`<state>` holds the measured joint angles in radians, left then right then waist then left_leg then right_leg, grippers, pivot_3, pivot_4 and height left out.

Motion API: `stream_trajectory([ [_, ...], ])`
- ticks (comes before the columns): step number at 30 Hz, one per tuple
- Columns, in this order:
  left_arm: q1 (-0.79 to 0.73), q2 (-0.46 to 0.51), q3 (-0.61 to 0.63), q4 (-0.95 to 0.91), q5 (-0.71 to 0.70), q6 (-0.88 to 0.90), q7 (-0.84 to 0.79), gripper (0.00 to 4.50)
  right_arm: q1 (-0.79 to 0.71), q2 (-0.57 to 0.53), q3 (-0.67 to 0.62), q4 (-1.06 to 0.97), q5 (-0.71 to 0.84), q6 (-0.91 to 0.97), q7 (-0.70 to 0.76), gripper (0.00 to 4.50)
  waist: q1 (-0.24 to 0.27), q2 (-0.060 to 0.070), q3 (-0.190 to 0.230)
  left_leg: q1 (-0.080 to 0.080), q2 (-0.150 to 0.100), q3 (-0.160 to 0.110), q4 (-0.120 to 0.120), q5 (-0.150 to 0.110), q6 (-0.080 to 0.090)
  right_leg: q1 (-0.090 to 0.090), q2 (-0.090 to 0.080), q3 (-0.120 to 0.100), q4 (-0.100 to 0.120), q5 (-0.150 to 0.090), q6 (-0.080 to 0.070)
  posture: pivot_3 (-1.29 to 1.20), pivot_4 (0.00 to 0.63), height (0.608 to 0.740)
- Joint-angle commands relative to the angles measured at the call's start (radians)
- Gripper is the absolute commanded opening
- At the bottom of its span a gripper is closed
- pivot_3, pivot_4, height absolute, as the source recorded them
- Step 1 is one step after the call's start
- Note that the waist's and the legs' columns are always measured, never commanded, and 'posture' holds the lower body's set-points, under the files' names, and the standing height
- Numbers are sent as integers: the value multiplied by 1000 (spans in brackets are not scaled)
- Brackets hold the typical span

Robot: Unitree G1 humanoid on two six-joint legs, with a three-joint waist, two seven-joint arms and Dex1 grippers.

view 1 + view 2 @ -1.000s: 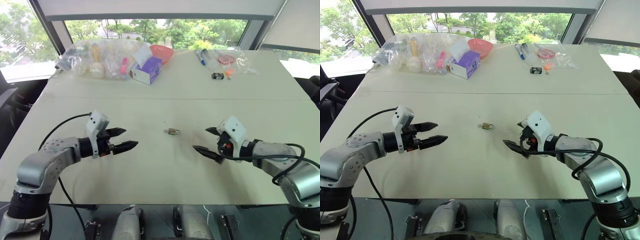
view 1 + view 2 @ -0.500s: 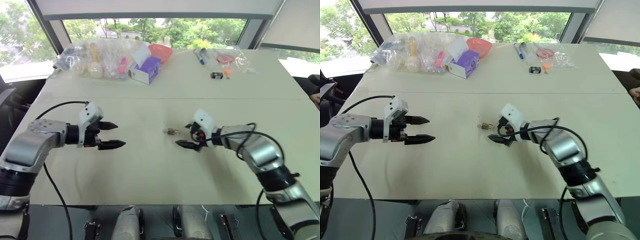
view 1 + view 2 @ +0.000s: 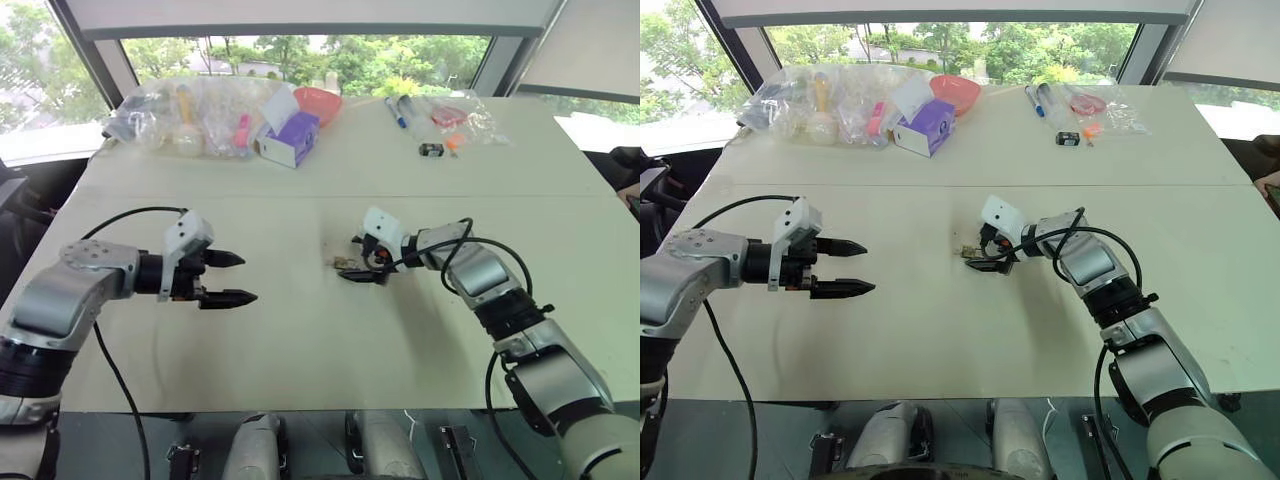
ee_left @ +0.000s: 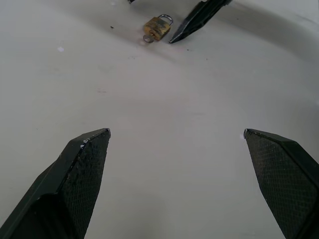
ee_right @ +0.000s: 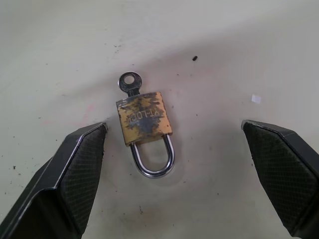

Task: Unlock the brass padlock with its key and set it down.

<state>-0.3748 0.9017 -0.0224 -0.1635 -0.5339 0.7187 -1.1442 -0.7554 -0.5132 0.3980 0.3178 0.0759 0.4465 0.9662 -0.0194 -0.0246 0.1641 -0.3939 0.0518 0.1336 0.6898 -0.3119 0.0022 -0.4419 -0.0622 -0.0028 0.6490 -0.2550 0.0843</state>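
Brass padlock (image 5: 145, 119) lies flat on the pale surface (image 3: 320, 340) near its middle, silvery shackle (image 5: 153, 158) shut, key (image 5: 130, 82) stuck in the body's base. My right wrist cam gives detail: worn, stained brass, stamped lettering I can't read, key's round bow poking out opp. the shackle. My right claw (image 5: 174, 164) is spread wide w/ the lock between its two fingers, touching neither; nothing gripped. Head cams show that claw (image 3: 988, 252) low at the lock, and my left claw (image 3: 228, 279) at 9 o'clock from it, well apart, fingers spread, empty. Left wrist cam sees the lock (image 4: 157, 28) far off, one right fingertip (image 4: 195, 21) just beside it. Bagged clutter (image 3: 200, 115) sits at 11 o'clock, far edge.
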Motion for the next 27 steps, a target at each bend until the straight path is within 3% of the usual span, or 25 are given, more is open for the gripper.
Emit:
stream_trajectory([
  [1, 12, -5, 35, -37, -13, 4, 23, 4472, 10, 31, 34, -12, -30, -20, 32, 4500, -1, 0, 0, 0, 0, 0, 0, 0, 0, 0, 0, 0, 0, 0, 0, 0, 150, 734],
  [5, 29, -18, 35, -30, -13, 3, 38, 4472, 12, 54, 42, -14, -59, -45, 49, 4500, -2, 0, 0, 1, 0, 0, -1, 0, 0, 0, 0, 0, 0, 0, 0, 0, 150, 734],
  [6, 33, -20, 33, -27, -10, 0, 40, 4500, 13, 61, 43, -11, -64, -45, 53, 3958, -2, 0, 0, 1, 0, 0, -1, 0, 0, 0, 0, 0, 0, 0, 0, 0, 150, 734],
  [7, 34, -23, 29, -22, -7, -3, 41, 4500, 14, 66, 45, -7, -70, -47, 56, 3724, -3, 0, 0, 1, 0, 0, -1, 0, 0, 0, 0, 0, 0, 0, 0, 0, 150, 734],
  [13, 0, -40, 16, 17, 6, -15, 40, 4500, 28, 63, 31, -16, -90, -39, 61, 709, -1, 0, 0, 2, 0, 0, -1, 1, -1, 1, 0, 0, 1, 0, 0, 0, 150, 734],
  [17, -82, -97, -3, 95, 12, -30, 36, 4500, 50, 32, 13, -80, -116, -75, 34, 689, 5, 0, 0, 2, 0, 0, 0, 1, -2, 2, 0, 0, 1, 0, 0, 0, 150, 734],
  [24, -273, -308, 32, 322, -100, 63, 6, 4500, 24, -12, -39, -277, -237, -392, -116, 689, 6, 1, 0, -1, -2, 0, 3, 1, -2, 1, 0, -1, 1, 0, 0, 0, 150, 734],
  [27, -335, -356, 35, 424, -104, 66, -20, 4500, 15, -11, -55, -326, -274, -469, -173, 689, -1, 1, 0, -3, -1, 0, 4, 1, -2, 0, 0, -1, 1, 0, 0, 0, 150, 734],
])
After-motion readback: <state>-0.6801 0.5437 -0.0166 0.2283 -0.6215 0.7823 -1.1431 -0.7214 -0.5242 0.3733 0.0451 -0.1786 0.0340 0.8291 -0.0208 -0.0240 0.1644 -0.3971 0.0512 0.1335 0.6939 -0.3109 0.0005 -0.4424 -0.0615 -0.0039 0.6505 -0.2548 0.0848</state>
